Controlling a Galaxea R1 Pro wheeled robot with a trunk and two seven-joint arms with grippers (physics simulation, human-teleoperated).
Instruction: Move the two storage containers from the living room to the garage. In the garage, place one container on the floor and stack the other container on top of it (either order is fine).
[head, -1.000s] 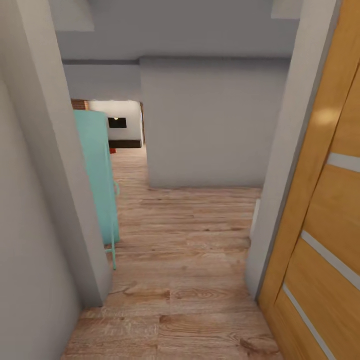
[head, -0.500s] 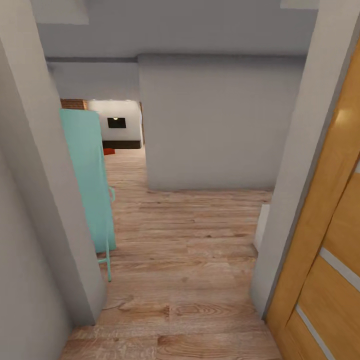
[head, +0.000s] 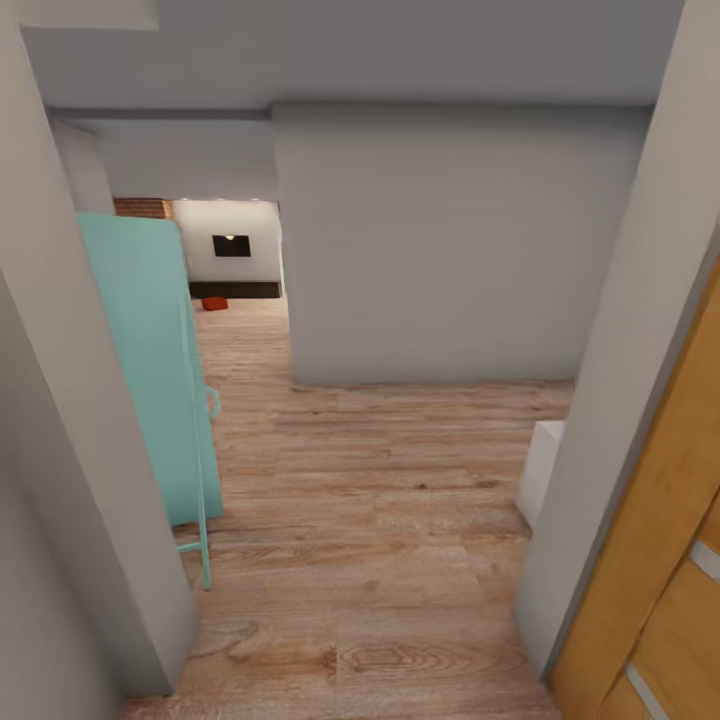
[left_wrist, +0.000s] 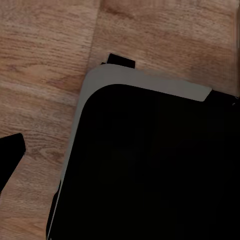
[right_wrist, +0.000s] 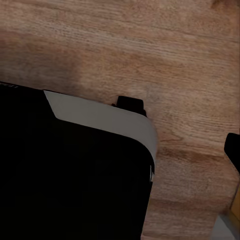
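Note:
Far down the passage, through an opening, lies the living room with its white wall and black TV (head: 231, 245), a low dark cabinet (head: 236, 289) and a strip of red brick (head: 140, 207). A small red-orange shape, one storage container (head: 215, 303), sits on the pale plank floor in front of the cabinet. The second container is hidden. In each wrist view the camera looks down at my black, grey-rimmed base (left_wrist: 150, 165) (right_wrist: 70, 170) over the planks. A dark fingertip (left_wrist: 10, 156) pokes in at the edge of the left wrist view, and another fingertip (right_wrist: 233, 150) at the edge of the right.
I stand in a doorway between grey wall jambs (head: 70, 450) (head: 625, 400). An orange wooden door (head: 660, 560) stands open at the right. A teal panel on thin legs (head: 150, 370) leans along the left wall. A grey wall block (head: 440, 250) faces me, with a white box (head: 545, 470) low right.
The camera has advanced through the doorway: jambs and orange door slid outward, the teal panel shifted left, and the far room with the red-orange container has come more into sight.

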